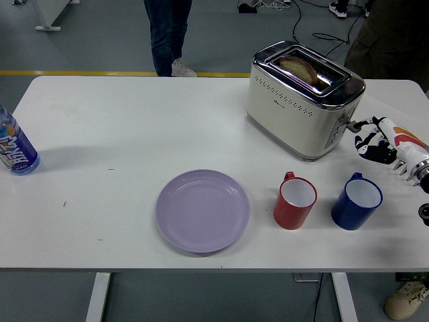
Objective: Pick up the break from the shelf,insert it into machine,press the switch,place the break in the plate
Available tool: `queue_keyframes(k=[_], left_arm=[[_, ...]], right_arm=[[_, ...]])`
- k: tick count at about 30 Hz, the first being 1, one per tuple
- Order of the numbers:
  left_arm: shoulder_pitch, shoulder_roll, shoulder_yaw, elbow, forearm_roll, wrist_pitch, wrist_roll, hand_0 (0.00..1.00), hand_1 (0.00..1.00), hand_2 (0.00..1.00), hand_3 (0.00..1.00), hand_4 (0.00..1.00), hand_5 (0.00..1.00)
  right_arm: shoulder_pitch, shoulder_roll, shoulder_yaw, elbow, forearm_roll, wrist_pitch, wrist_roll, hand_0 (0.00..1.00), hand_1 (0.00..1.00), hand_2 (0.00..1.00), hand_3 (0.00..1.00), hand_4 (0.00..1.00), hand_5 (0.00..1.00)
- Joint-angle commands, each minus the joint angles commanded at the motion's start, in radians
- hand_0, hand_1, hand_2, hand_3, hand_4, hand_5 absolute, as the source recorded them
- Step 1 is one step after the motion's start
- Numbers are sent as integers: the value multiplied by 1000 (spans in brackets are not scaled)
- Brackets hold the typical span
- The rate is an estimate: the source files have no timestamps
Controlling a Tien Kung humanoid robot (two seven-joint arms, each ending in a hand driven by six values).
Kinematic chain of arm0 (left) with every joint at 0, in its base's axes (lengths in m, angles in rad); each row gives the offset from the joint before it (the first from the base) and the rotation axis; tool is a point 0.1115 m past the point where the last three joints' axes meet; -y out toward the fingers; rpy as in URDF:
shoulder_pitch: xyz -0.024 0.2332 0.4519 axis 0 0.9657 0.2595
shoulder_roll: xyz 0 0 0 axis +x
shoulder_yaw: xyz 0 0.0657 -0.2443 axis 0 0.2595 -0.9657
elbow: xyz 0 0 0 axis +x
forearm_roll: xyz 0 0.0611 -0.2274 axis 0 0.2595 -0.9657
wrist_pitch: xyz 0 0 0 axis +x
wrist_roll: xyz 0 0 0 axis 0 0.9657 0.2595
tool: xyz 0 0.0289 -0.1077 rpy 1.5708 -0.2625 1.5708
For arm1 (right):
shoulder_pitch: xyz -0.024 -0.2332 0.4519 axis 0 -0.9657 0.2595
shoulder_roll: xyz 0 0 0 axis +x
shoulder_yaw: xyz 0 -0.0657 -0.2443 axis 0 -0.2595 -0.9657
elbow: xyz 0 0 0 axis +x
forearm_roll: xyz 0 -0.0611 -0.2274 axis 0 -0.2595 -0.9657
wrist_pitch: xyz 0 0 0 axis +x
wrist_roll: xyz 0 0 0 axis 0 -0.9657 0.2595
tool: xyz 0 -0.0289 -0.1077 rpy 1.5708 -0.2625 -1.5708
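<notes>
Blue plastic, a labelled drinks bottle [15, 149] stands at the far left edge of the white counter [120, 121]; its label print is too blurred to read. Near the front middle lies a round lilac plate [203, 210], bare. Right of it stand a red mug [295, 201] and a dark blue mug [356, 201], both upright, apart from each other.

Behind them sits the cream and chrome two-slot toaster [301, 100], set at an angle. The slice of brown bread [300, 69] sits low in its near slot, long axis along the slot, only the top crust showing.

The right hand [372, 137] comes in from the right edge, one finger stretched to the toaster's end panel by the lever, the other fingers curled, holding nothing.

A person's legs [167, 33] stand beyond the counter.
</notes>
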Motion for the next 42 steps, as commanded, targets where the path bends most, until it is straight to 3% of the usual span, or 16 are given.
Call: queue_keyframes(k=[24, 42], left_arm=[[-6, 0, 6, 0, -7, 0, -2, 630, 494, 484, 542, 334, 805], [-2, 0, 12, 0, -13, 0, -2, 631, 495, 486, 542, 333, 803]], right_arm=[[6, 8, -13, -28, -1, 6, -8, 289, 198, 416, 718, 530, 315], [-14, -15, 20, -20, -9, 7, -15, 282, 197, 416, 716, 531, 311]])
